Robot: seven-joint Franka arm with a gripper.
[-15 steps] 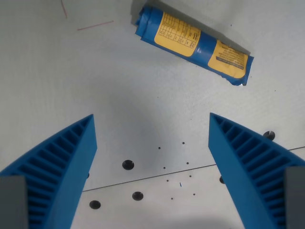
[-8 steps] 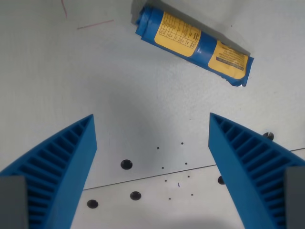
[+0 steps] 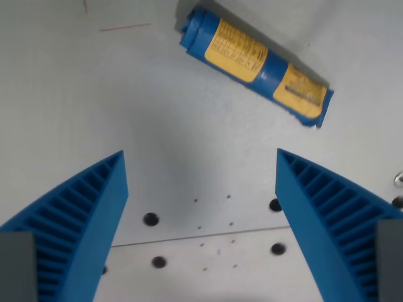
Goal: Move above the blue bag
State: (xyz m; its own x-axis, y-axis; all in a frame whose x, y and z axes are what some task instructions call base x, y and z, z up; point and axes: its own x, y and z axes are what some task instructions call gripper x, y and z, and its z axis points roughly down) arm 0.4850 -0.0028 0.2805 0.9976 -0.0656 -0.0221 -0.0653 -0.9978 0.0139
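Observation:
The blue bag (image 3: 255,63) is a rolled blue packet with yellow labels, lying on the white table (image 3: 94,113) at the top of the wrist view, slanting down toward the wrist view's right. My gripper (image 3: 201,160) is open and empty. Its two blue ribbed fingers (image 3: 82,214) frame the lower part of the view. The bag lies beyond the fingertips, apart from them and a little toward the wrist view's right.
Several small dark holes (image 3: 150,219) and specks dot the table near a thin seam line (image 3: 189,238) low in the view. Thin red marks (image 3: 124,27) sit at the top left.
The view has shifted: the table holes have slid to the wrist view's left and the bag sits slightly lower and more steeply slanted, so the camera has moved. The fingers stay equally open.

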